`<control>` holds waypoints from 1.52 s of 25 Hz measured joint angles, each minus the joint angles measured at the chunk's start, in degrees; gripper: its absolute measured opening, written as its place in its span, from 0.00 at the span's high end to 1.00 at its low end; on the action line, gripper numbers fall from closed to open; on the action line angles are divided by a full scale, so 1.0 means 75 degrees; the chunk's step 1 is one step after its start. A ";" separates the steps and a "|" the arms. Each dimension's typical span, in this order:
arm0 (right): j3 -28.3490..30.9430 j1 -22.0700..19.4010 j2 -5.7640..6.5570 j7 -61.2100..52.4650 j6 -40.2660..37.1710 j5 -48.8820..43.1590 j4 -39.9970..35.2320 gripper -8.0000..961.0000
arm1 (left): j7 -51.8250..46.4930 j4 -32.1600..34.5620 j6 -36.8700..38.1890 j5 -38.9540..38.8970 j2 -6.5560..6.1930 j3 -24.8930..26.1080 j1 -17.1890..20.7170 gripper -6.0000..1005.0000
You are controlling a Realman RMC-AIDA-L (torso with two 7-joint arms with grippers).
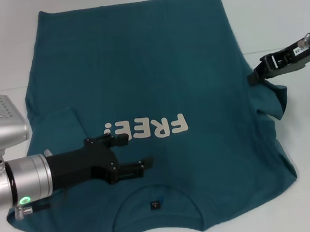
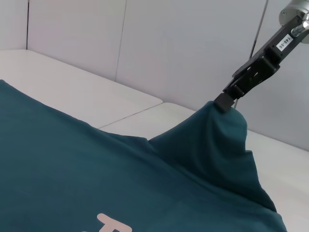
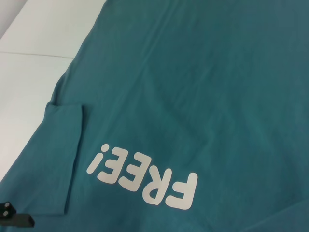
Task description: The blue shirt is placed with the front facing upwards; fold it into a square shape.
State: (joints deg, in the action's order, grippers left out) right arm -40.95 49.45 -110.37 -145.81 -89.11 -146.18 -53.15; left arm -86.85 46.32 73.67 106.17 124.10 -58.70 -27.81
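The right gripper (image 1: 254,77) is clamped on the right sleeve of the blue shirt (image 1: 156,72), its black fingers pinched together on the cloth at the shirt's edge. In the left wrist view the same gripper (image 2: 225,101) holds that sleeve lifted into a peak, the fabric draping down from the fingers to the flat body of the garment. The arm behind it reaches in from the right side of the head view.

The left gripper (image 1: 139,150) hovers over the shirt's chest, just on the collar side of the white "FREE!" lettering (image 1: 145,129), its jaws spread apart and holding nothing; it does not touch the cloth. Beside it, towards the robot's left, the left sleeve (image 1: 55,131) lies folded inward on the body.

The shirt lies front up on the white table (image 1: 278,22), long axis running away from the robot: the round neck with its small dark label (image 1: 155,205) points toward the robot, and the hem is at the far end
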 joint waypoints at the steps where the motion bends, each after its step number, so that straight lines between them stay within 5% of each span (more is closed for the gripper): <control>1: -0.0039 0.0014 -0.0001 0.0000 0.0011 0.0000 0.0013 0.94 | 0.0001 0.0000 0.0013 0.0000 0.0000 0.0007 0.0006 0.12; 25: -0.0943 0.0577 -0.0332 -0.0073 0.0979 -0.0269 0.1038 0.93 | 0.0083 -0.0051 0.0009 0.0000 0.0012 0.0011 0.0089 0.12; 29: -0.0923 0.0565 -0.0335 -0.0116 0.1085 -0.0272 0.0973 0.76 | 0.0084 -0.0059 0.0015 0.0000 0.0012 0.0010 0.0087 0.12; 35: -0.0875 0.0143 -0.0031 -0.0174 0.1517 -0.0415 0.0854 0.47 | 0.0084 -0.0041 0.0029 0.0000 0.0012 0.0011 0.0076 0.12; 38: -0.0869 -0.0050 0.0045 -0.0247 0.1681 -0.0796 0.0853 0.39 | 0.0084 -0.0054 0.0040 0.0000 0.0012 0.0008 0.0080 0.12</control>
State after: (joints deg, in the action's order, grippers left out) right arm -47.47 49.08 -110.04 -147.66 -76.51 -152.14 -46.76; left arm -86.22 45.91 73.97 106.17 124.19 -58.64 -27.20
